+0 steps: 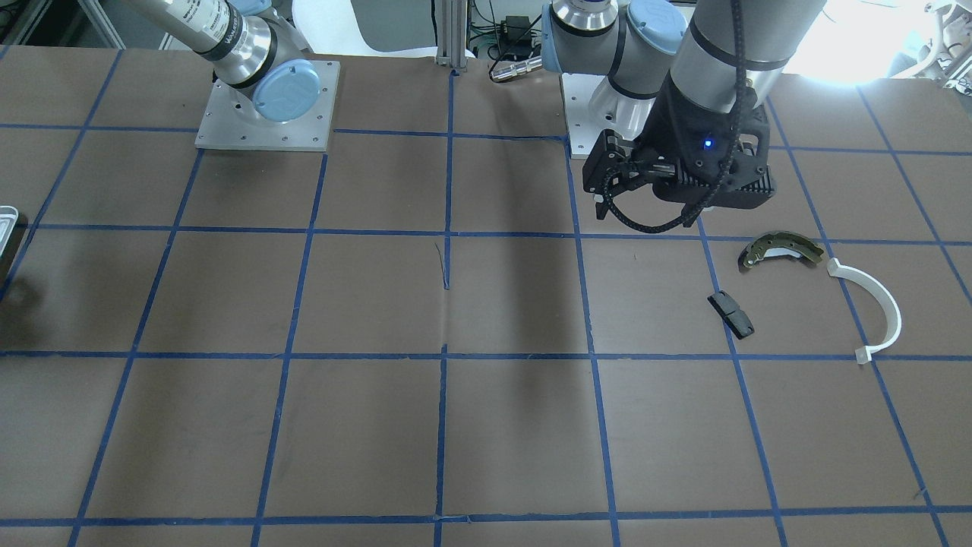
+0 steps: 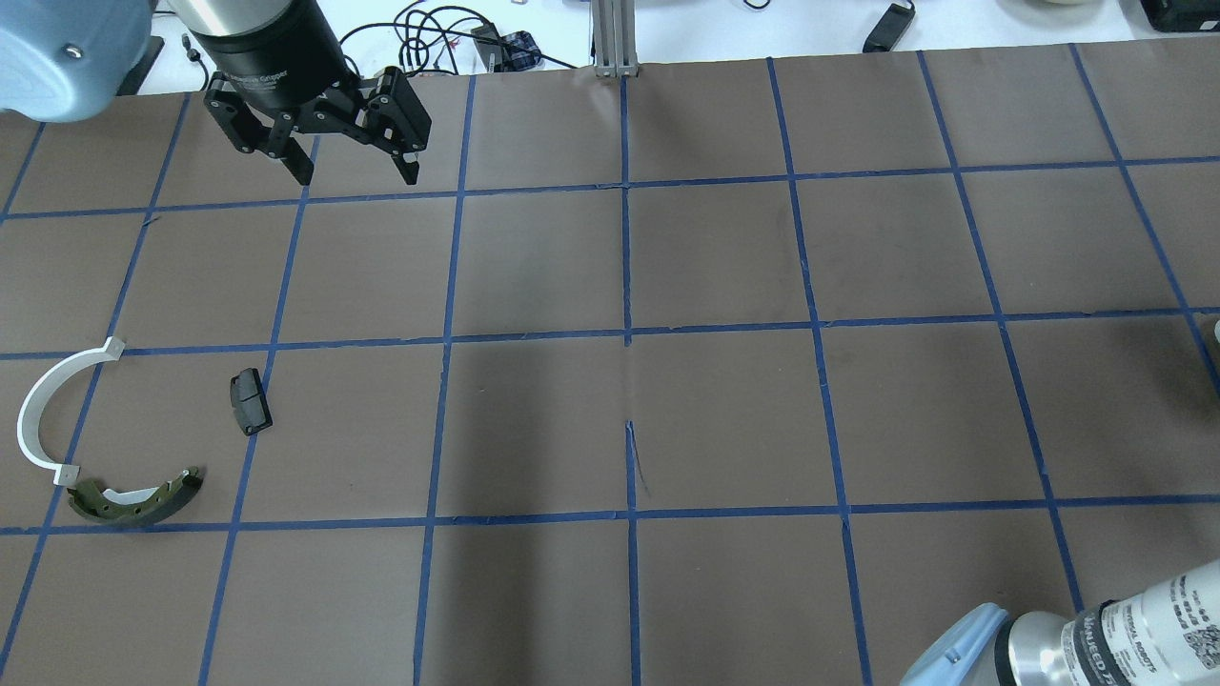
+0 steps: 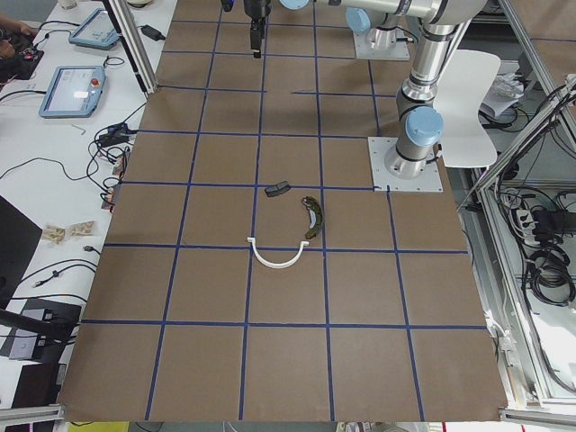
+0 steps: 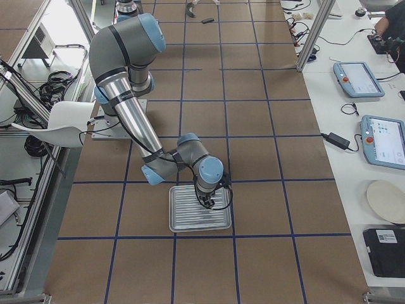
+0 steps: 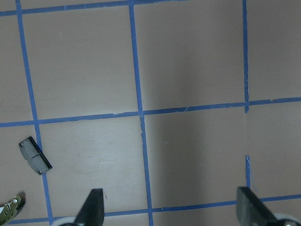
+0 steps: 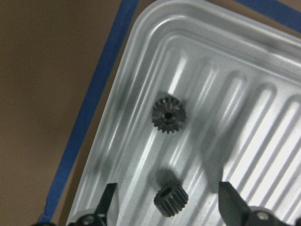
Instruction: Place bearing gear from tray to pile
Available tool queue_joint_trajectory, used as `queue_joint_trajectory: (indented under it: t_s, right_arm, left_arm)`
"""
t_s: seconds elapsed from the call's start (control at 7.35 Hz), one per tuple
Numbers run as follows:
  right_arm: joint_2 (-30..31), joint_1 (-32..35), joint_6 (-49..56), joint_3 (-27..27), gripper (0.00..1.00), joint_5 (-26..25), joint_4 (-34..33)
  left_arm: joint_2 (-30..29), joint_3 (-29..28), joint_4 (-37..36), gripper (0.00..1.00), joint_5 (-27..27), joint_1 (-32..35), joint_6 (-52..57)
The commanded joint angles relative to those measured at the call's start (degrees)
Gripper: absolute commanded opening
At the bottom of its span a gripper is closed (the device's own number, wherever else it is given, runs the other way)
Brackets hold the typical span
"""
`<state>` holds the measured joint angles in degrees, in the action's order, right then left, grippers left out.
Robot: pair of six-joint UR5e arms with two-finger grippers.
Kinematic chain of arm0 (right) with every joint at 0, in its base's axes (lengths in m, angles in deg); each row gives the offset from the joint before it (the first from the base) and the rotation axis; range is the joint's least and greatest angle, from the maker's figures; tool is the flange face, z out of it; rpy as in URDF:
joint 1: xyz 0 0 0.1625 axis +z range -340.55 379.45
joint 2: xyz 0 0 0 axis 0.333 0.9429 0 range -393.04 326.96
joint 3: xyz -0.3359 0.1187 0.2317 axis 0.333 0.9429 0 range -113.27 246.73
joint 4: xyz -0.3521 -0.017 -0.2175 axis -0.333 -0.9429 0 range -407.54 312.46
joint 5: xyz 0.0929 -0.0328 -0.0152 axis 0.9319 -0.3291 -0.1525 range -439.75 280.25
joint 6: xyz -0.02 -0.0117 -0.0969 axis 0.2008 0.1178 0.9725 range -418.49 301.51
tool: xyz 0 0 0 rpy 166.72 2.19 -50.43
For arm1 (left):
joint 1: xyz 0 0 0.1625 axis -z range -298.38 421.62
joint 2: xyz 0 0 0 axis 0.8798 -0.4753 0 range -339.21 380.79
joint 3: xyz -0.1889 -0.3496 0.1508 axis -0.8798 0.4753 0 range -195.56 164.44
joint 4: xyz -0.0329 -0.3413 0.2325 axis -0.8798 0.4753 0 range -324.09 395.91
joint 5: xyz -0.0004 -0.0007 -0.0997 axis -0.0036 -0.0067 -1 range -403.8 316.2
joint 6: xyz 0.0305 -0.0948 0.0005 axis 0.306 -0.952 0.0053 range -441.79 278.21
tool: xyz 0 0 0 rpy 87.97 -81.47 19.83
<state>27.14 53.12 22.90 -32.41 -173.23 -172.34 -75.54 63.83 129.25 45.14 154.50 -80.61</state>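
In the right wrist view, the silvery ribbed tray (image 6: 141,56) holds two small dark gears. One gear (image 6: 169,114) lies further out. The other gear (image 6: 171,200) lies between the fingers of my open right gripper (image 6: 169,209), just above the tray. The exterior right view shows that gripper (image 4: 212,201) over the tray (image 4: 183,227). The pile lies far off on the left side: an olive brake shoe (image 2: 138,500), a white half-ring (image 2: 43,410) and a black block (image 2: 250,401). My left gripper (image 2: 355,174) hangs open and empty, high above the table beyond the pile.
The table is brown paper with a blue tape grid. The tray's corner shows at the front-facing view's left edge (image 1: 6,220). An aluminium post (image 2: 615,38) and cables stand at the far table edge. The arms' base plates (image 1: 266,106) sit at the robot side.
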Motion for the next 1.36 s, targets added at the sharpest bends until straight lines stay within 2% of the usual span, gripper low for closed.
queue_joint_trajectory:
  t_s: [0.0,0.14,0.27,0.54,0.68,0.82,1.09,1.22]
  right_arm:
    - [-0.2,0.0,0.3,0.0,0.42,-0.2,-0.3]
    - [-0.1,0.0,0.8,0.0,0.27,-0.2,-0.3]
    - [0.0,0.0,0.7,0.1,0.19,-0.2,-0.3]
    - [3.9,0.2,-0.4,0.4,0.18,-2.4,1.7]
    - [10.0,1.1,-5.5,0.2,0.18,-1.5,8.9]
    - [16.7,4.1,-15.6,0.1,0.19,0.9,19.8]
    - [25.7,15.7,-33.9,0.1,0.20,1.0,30.4]
    - [28.3,22.2,-44.2,0.1,0.21,1.1,32.1]
  left_arm:
    - [0.0,0.1,0.0,1.00,0.0,0.0,0.0]
    - [0.0,0.1,0.0,1.00,0.0,0.0,0.0]
    - [0.0,0.1,0.0,1.00,0.0,0.0,0.0]
    - [0.0,0.1,0.0,1.00,0.0,0.0,0.0]
    - [0.0,0.1,0.0,1.00,0.0,0.0,0.0]
    - [0.0,0.1,0.0,1.00,0.0,0.0,0.0]
    - [0.0,0.1,0.0,1.00,0.0,0.0,0.0]
    - [0.0,0.1,0.0,1.00,0.0,0.0,0.0]
